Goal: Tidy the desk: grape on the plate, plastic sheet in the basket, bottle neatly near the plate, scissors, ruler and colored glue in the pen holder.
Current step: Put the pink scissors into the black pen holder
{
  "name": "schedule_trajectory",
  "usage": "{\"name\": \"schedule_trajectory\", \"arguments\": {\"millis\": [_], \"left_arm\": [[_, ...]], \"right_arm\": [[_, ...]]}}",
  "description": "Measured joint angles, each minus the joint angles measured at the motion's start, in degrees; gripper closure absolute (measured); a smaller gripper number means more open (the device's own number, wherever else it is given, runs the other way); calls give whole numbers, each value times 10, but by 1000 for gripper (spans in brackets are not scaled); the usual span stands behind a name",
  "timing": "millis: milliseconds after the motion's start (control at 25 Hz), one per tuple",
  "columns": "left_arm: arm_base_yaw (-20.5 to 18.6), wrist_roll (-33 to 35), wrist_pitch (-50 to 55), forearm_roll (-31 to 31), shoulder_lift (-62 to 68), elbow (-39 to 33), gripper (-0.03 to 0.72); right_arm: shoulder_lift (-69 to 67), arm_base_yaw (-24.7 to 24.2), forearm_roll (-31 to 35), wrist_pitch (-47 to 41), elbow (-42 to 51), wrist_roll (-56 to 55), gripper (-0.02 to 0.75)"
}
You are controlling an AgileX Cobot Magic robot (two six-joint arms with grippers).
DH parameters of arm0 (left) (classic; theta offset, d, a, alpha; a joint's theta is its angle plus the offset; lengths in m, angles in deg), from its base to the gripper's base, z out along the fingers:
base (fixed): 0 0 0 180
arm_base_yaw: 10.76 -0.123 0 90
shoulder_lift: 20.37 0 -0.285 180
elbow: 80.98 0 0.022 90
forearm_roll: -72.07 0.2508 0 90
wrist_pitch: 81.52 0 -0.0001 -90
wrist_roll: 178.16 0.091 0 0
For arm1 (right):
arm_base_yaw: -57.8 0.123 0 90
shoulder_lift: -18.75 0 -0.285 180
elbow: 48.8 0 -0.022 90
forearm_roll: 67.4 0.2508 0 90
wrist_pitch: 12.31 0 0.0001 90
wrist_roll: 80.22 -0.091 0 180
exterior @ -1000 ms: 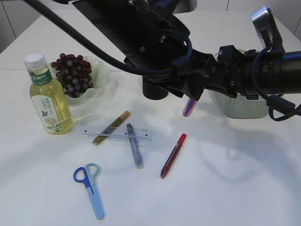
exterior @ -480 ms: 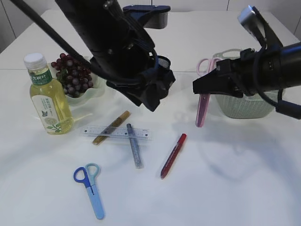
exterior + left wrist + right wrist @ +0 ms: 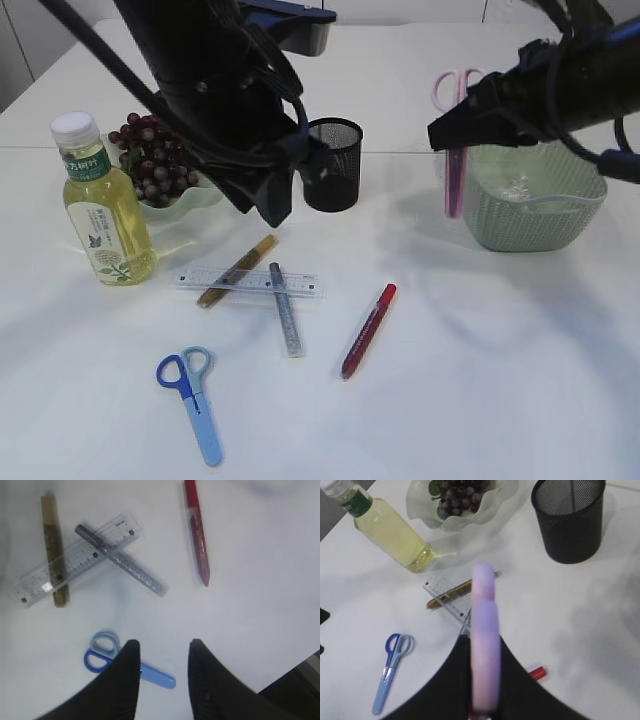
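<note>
On the white tabletop in the exterior view, a black mesh pen holder is standing as the landmark. Left of it, a pale plate is carrying grapes, and a bottle of yellow liquid is standing in front of that plate. In front of the pen holder, a clear ruler is lying across a gold glue stick and a silver glue stick, with a red glue stick to their right and blue scissors nearest the camera. Right of the pen holder, a green basket is sitting, and the right gripper is holding pink scissors hanging blades down in the air beside it.

Below the left gripper in the left wrist view, the jaws are standing partly apart and holding nothing, hanging above the blue scissors, with the ruler and glue sticks farther off.

Between the right gripper's jaws in the right wrist view, the pink scissors are being clamped, above the tabletop, with the pen holder beyond at upper right.
</note>
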Motion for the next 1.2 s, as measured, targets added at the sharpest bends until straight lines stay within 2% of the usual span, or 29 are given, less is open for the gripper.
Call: {"name": "schedule_trajectory", "arguments": {"millis": [240, 400, 600, 800, 1000, 1200], "left_arm": [[0, -3, 10, 5, 0, 25, 446], [0, -3, 13, 5, 0, 27, 446], [0, -3, 14, 27, 0, 27, 446], [0, -3, 14, 33, 0, 27, 446], [0, -4, 14, 57, 0, 27, 446], [0, -4, 14, 83, 0, 27, 446]], "right_arm": [[0, 4, -78, 4, -70, -75, 658], [-13, 39, -134, 4, -126, -111, 658], [-67, 86, -171, 0, -210, -126, 658], [-127, 96, -181, 38, -285, -128, 658], [-190, 97, -149, 113, -338, -91, 658], [-244, 102, -12, 207, -348, 35, 658]]}}
